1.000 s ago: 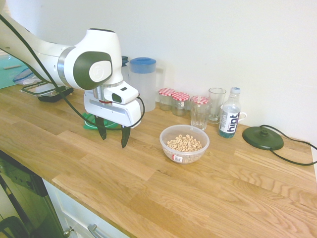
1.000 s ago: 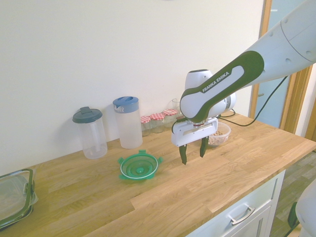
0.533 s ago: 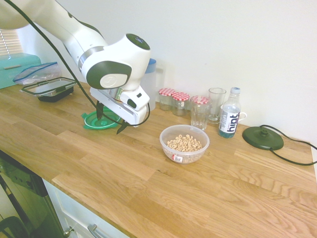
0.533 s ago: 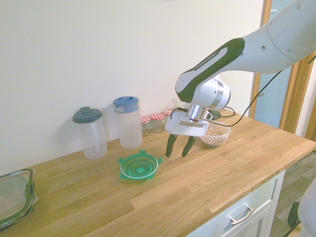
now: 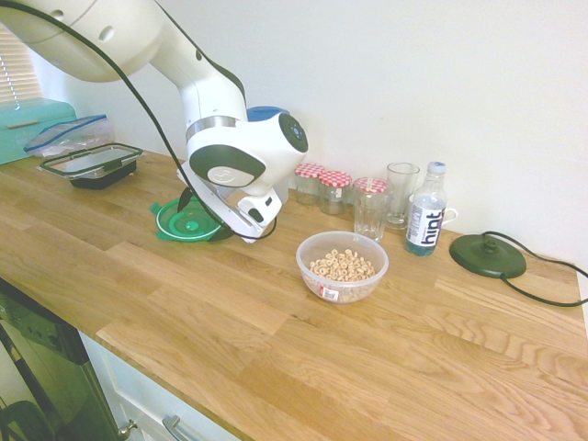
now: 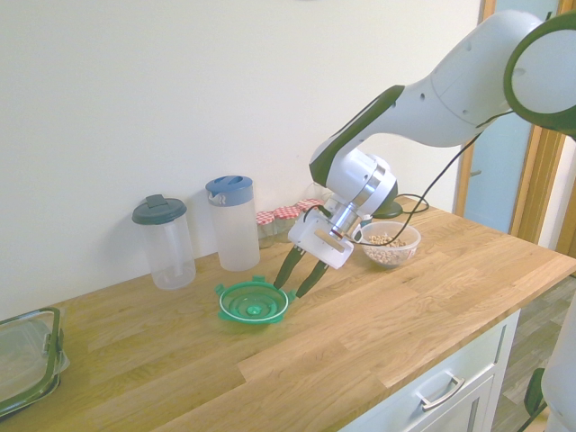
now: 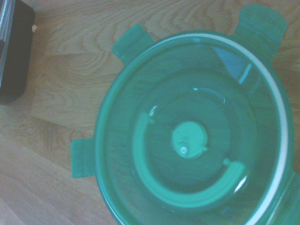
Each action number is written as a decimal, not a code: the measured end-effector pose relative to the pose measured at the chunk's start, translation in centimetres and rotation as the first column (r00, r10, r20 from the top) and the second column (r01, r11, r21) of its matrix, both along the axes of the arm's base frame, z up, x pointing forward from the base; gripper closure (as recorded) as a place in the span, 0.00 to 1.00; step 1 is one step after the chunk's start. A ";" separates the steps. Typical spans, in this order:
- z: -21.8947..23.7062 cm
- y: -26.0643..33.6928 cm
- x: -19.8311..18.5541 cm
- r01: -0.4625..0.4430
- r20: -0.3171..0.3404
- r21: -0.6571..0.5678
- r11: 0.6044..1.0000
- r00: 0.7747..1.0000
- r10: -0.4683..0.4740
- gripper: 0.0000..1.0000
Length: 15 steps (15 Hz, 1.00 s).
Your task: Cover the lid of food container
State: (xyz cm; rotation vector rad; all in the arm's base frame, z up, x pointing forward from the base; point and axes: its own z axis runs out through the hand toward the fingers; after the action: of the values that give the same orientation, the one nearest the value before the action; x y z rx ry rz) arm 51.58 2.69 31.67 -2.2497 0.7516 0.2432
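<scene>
I had one gripper [image 6: 293, 280] spread wide near one green lid [image 6: 255, 303]. I counted one bowl [image 6: 391, 246] of cereal and three jars [image 6: 286, 224] on the counter [image 6: 216, 364].

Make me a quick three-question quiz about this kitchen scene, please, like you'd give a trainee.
1. True or false: the green lid already covers the bowl of cereal.
2. Multiple choice: what pattern do the lids of the small jars have?
A) blue stripes
B) red-and-white checks
C) plain black
3. Fill in the blank: the gripper, near the green lid, has its fingers ____ (open or shut).

Key: 1 false; 2 B; 3 open
</scene>
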 end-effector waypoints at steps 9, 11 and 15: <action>-2.0 1.1 0.8 0.042 -0.019 0.079 0.996 0.999 -0.040 0.00; -2.4 1.4 0.8 0.062 -0.026 0.115 0.991 0.998 -0.059 0.00; -3.1 3.7 0.8 0.082 -0.041 0.170 0.982 0.996 -0.076 0.00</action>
State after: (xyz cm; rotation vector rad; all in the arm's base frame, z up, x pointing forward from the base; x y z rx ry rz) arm 52.42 6.35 28.59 -2.0534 0.8058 0.2978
